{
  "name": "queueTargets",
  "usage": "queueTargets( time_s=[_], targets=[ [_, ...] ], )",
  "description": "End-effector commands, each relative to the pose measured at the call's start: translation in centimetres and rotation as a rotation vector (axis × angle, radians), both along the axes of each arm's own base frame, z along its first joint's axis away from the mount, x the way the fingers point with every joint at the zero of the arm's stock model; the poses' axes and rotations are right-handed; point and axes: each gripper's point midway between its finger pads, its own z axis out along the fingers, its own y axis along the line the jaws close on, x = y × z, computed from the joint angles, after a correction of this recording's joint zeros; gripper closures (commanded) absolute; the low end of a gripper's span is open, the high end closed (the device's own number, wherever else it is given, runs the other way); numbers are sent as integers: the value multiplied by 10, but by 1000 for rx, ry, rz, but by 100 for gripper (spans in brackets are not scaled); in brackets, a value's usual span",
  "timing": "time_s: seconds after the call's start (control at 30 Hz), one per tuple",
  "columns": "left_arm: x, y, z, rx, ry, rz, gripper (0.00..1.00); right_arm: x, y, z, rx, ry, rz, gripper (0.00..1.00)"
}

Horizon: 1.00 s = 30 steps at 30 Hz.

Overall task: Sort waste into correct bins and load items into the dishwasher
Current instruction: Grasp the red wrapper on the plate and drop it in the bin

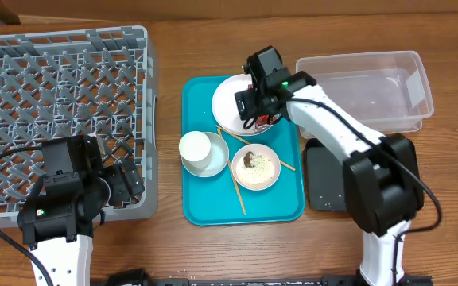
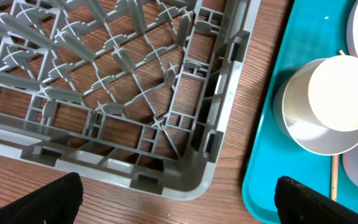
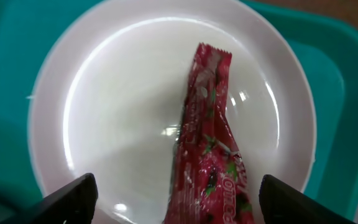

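A red wrapper [image 3: 207, 124] lies on the large white plate [image 3: 117, 112] at the back of the teal tray [image 1: 285, 202]. My right gripper [image 3: 179, 199] is open just above the wrapper, one finger on each side; overhead it shows over the plate [image 1: 259, 107]. A small plate [image 1: 255, 168] holds rice and a brown lump [image 1: 248, 159]. A white bowl [image 1: 205, 155] with a cup in it sits at the tray's left. Chopsticks [image 1: 234, 171] lie on the tray. My left gripper [image 2: 179, 199] is open and empty over the table, at the grey dish rack's [image 1: 62, 95] front right corner.
The clear tub [image 1: 372, 87] stands at the back right. The black tray [image 1: 324, 179] lies in front of it, partly hidden by my right arm. The rack's corner [image 2: 191, 180] is below my left gripper, and the teal tray is off to the gripper's right.
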Motion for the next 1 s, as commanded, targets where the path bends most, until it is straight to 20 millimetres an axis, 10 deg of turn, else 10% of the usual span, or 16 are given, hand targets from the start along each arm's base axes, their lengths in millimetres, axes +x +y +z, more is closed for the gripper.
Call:
queueTargets(
  time_s=[0.0, 0.13, 0.27, 0.5, 0.63, 0.83, 0.97],
  targets=[
    [4, 0, 9, -11, -26, 16, 0, 9, -8, -21, -63, -1, -22, 15],
    [4, 0, 9, -11, -26, 16, 0, 1, -13, -45, -97, 59, -25, 25],
    [4, 0, 9, -11, -27, 16, 0, -11, -20, -46, -121, 108, -28, 74],
    [3, 0, 8, -11, -22, 16, 0, 3, -19, 70, 5, -83, -91, 95],
    [3, 0, 8, -11, -23, 16, 0, -3, -83, 149, 66, -181, -409, 96],
    [3, 0, 8, -11, -23, 16, 0, -21, -172, 109, 159, 46, -884, 95],
    [3, 0, 8, -11, -23, 16, 0, -14, -185, 95, 215, 55, -900, 41]
  ],
)
